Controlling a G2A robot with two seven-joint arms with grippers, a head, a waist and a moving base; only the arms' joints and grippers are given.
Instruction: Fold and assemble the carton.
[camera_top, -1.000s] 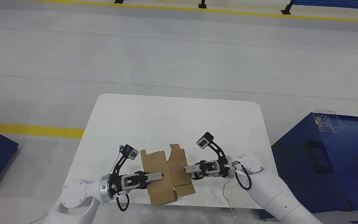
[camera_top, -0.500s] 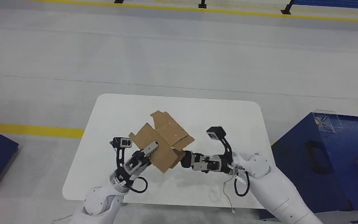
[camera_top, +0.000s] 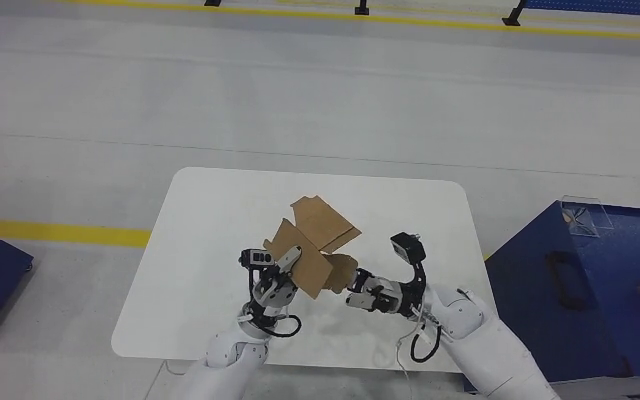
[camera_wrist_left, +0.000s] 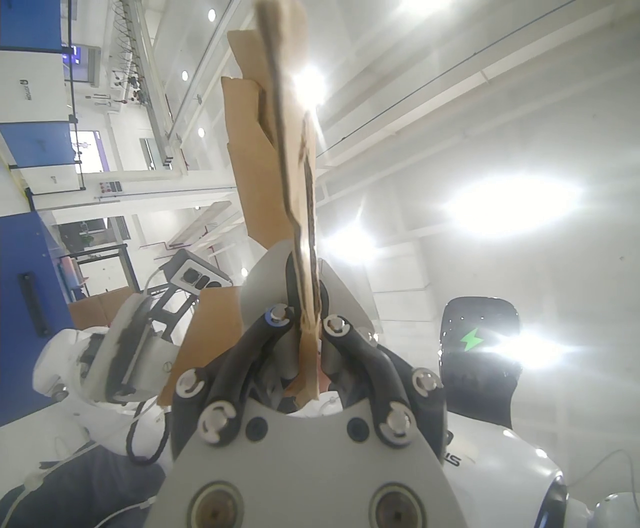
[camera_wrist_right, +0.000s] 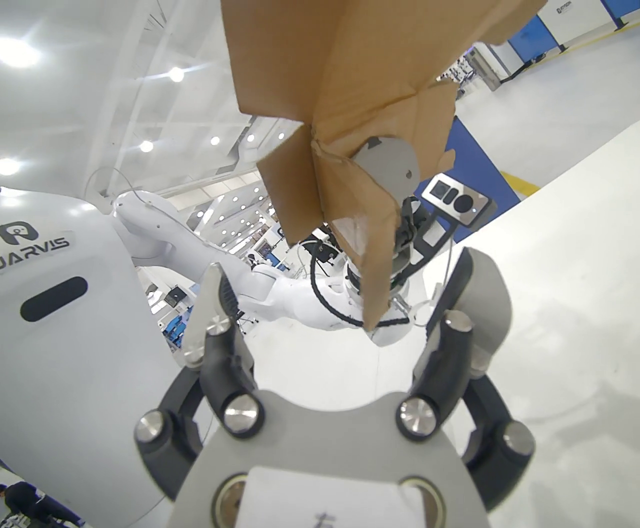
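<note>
The brown carton (camera_top: 318, 243), partly unfolded with its flaps loose, is held tilted above the white table (camera_top: 200, 215). My left gripper (camera_top: 288, 264) is shut on its lower edge; in the left wrist view the fingers (camera_wrist_left: 345, 310) pinch the board, seen edge-on as the carton (camera_wrist_left: 282, 150). My right gripper (camera_top: 356, 293) stands open just right of the carton. In the right wrist view a hanging flap (camera_wrist_right: 372, 250) of the carton (camera_wrist_right: 330, 75) dips between the spread fingers of my right gripper (camera_wrist_right: 345, 295) without being clamped.
A blue cabinet (camera_top: 575, 290) stands off the table's right side. The table's front edge (camera_top: 300, 355) lies close under both arms. Bare tabletop (camera_top: 230, 200) extends behind and to the left of the carton.
The carton rose further in the air and turned. The left arm swung inward and up, and the right gripper has come off the carton.
</note>
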